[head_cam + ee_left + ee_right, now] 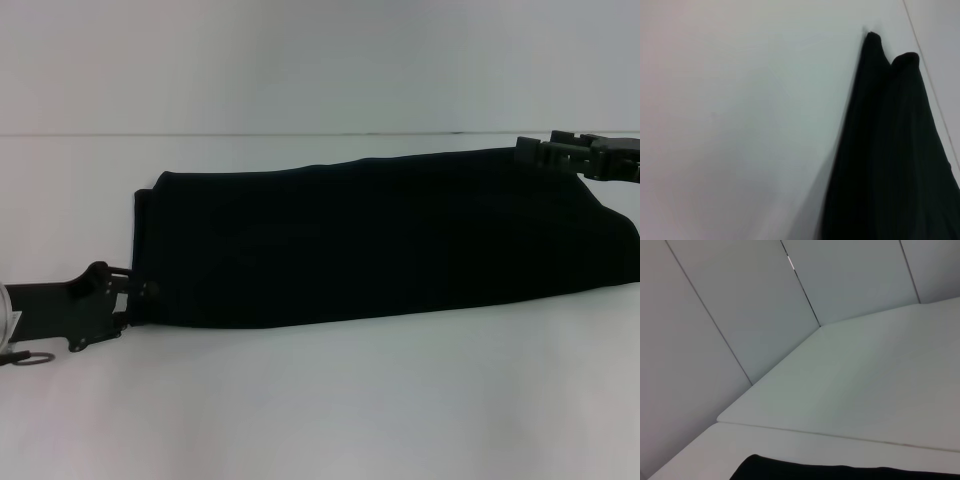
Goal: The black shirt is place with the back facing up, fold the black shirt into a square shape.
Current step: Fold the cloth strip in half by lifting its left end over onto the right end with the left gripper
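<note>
We see the black shirt point(380, 240) folded into a long band on the white table point(320, 400); left gripper point(135, 295) at its near-left corner, right gripper point(540, 150) at its far-right corner, open and empty; grip on the left one we cannot tell.

A white table point(320, 400) carries the black shirt point(370, 240), folded into a long band.

No lettering, label, brand mark, number or sign can be read anywhere in these views. The black shirt point(380, 240), lying as a long folded band across the white worktop point(320, 400), shows only plain dark fabric on its upturned surface, with no print visible. The worktop and the pale wall panels point(740, 315) behind it carry no markings either.
</note>
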You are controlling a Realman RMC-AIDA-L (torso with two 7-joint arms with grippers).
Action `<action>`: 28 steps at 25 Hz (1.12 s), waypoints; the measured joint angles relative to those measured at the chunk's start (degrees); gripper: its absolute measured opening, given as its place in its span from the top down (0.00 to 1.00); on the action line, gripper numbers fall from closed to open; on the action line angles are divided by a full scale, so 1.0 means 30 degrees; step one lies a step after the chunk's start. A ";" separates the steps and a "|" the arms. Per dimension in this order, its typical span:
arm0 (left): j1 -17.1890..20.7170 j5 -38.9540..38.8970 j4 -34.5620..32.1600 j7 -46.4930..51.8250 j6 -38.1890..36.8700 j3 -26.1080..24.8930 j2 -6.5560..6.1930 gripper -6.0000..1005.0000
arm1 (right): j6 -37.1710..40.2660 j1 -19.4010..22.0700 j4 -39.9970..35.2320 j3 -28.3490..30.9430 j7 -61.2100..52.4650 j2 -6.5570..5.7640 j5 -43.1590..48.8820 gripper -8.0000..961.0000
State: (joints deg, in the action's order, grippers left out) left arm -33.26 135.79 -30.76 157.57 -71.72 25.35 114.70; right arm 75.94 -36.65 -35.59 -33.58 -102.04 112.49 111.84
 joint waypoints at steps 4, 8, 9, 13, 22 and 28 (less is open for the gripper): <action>0.0006 0.0024 0.0024 -0.0102 0.0067 0.0056 0.0000 0.60 | -0.0001 0.0000 0.0000 0.0001 0.0000 0.0015 0.0031 0.06; 0.0001 0.0066 0.0234 -0.0284 0.0137 0.0075 -0.0004 0.76 | -0.0019 0.0032 0.0000 -0.0018 0.0000 0.0056 0.0079 0.06; 0.0001 0.0066 0.0234 -0.0284 0.0137 0.0075 -0.0004 0.79 | -0.0019 0.0032 0.0000 -0.0018 0.0000 0.0056 0.0079 0.06; 0.0048 0.0025 0.0267 -0.0854 0.0146 -0.0076 -0.0004 0.87 | -0.0052 0.0083 0.0000 -0.0002 0.0010 0.0111 0.0091 0.06; 0.0627 -0.0004 -0.0170 -0.4633 -0.0908 -0.2138 -0.0424 0.96 | -0.0273 -0.0016 0.0066 0.0357 -0.0001 0.0321 -0.0059 0.06; 0.2134 0.0111 -0.2279 -0.6037 -0.1589 -0.2847 -0.0679 0.97 | -0.1228 -0.0352 0.0200 0.0614 -0.0103 0.0628 -0.0288 0.06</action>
State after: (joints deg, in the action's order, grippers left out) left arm -26.86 136.13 -37.60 139.46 -76.49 16.81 112.66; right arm 72.26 -37.71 -35.00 -31.73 -102.35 114.38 110.97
